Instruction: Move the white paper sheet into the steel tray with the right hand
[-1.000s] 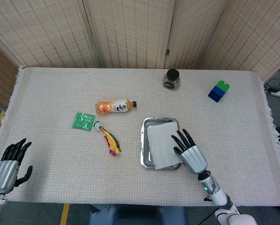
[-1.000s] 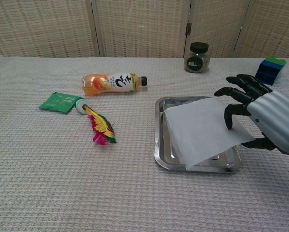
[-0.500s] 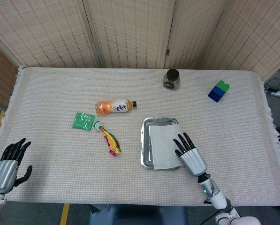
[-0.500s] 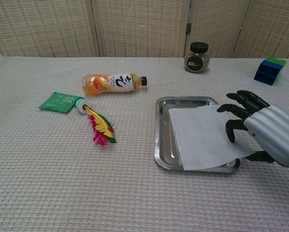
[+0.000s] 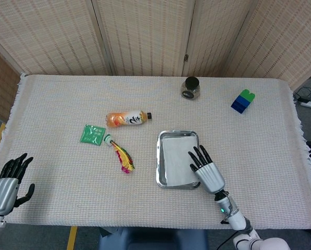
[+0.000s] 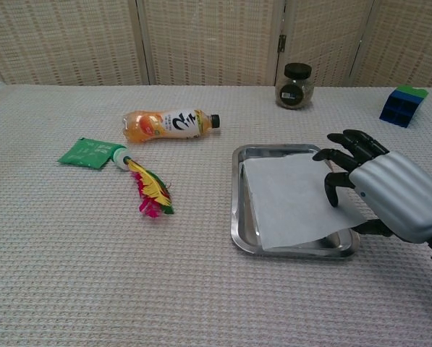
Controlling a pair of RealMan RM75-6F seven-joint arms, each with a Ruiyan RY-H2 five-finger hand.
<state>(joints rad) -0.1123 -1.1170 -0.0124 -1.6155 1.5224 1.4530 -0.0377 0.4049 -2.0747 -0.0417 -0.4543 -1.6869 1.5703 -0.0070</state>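
We see the paper (image 6: 288,199) lying in the tray (image 6: 237,217), in the middle of the table (image 5: 61,192), a bit to the right. Our right hand (image 6: 389,195) is at the paper's right edge. Its fingers (image 6: 339,155) reach over the sheet, and the thumb seems to be under it, so we think it pinches that edge. The near edge lies over the tray's rim. Paper is light, thin and floppy. It bends and slides easily, so an edge is the best place to hold it. Our left hand (image 5: 7,185) is far off at the near left corner, fingers apart, holding nothing.
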